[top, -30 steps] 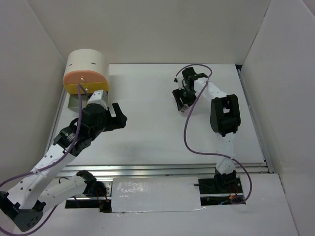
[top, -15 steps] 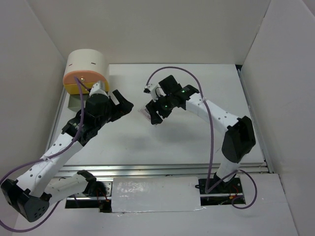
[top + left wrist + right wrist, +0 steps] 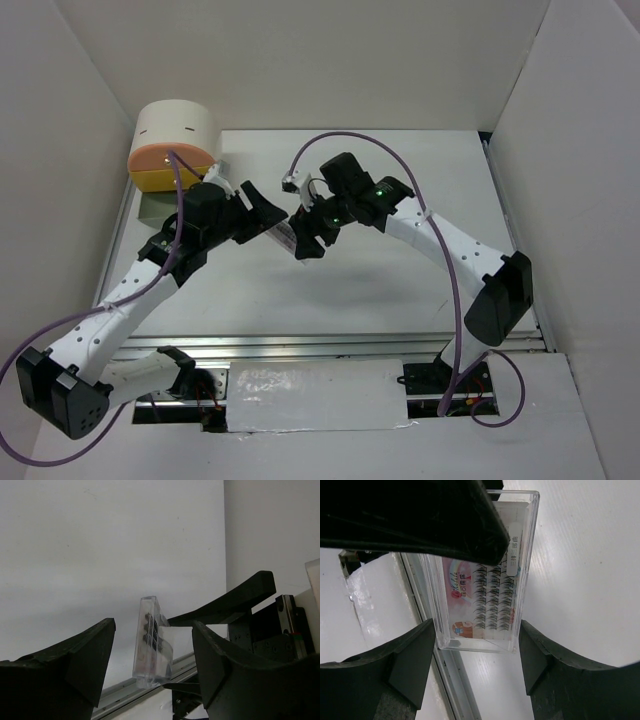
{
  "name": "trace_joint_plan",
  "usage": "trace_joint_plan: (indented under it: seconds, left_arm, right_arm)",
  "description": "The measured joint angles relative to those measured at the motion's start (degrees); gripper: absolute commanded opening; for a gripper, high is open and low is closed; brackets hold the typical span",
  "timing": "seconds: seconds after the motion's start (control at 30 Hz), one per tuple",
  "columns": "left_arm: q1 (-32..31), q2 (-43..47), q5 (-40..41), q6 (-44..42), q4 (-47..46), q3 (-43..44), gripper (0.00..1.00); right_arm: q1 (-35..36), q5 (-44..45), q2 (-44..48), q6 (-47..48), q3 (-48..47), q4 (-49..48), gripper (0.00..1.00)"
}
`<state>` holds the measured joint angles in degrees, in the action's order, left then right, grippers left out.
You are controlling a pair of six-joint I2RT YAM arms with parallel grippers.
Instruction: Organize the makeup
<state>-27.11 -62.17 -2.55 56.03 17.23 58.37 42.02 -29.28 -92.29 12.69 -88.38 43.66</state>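
Observation:
A clear flat case of false eyelashes [image 3: 286,237] hangs in the air above the middle of the table. My right gripper [image 3: 306,236] is shut on it, with the case [image 3: 480,595] spanning the gap between its two fingers [image 3: 415,655]. My left gripper [image 3: 268,214] is open, with one finger on each side of the case. In the left wrist view the case [image 3: 150,645] shows edge-on between the spread fingers [image 3: 90,650], with a gap on both sides. One left finger [image 3: 420,515] crosses the top of the right wrist view.
The rounded cream, pink and yellow drawer box [image 3: 172,145] stands at the far left corner. White walls close in the table on the left, back and right. A metal rail [image 3: 340,342] runs along the near edge.
My right arm has swung left with the case, from the back right to the middle. My left arm has reached right and forward, and its open fingers now flank the case.

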Motion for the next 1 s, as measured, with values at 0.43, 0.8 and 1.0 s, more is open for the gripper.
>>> trace_joint_plan:
  seconds: [0.43, 0.8, 1.0]
  left_arm:
    - [0.1, -0.4, -2.3, -0.5, -0.7, -0.3, 0.39]
    - [0.3, 0.6, -1.6, -0.1, -1.5, 0.2, 0.2]
    - [1.0, 3.2, 1.6, 1.2, -0.5, -1.1, 0.21]
  right_arm:
    - [0.1, 3.4, -1.2, -0.6, -3.9, -1.0, 0.43]
    - [0.2, 2.8, -1.3, -0.8, -3.8, -3.0, 0.53]
    - [0.6, 3.0, -0.1, -1.3, -0.9, -6.9, 0.92]
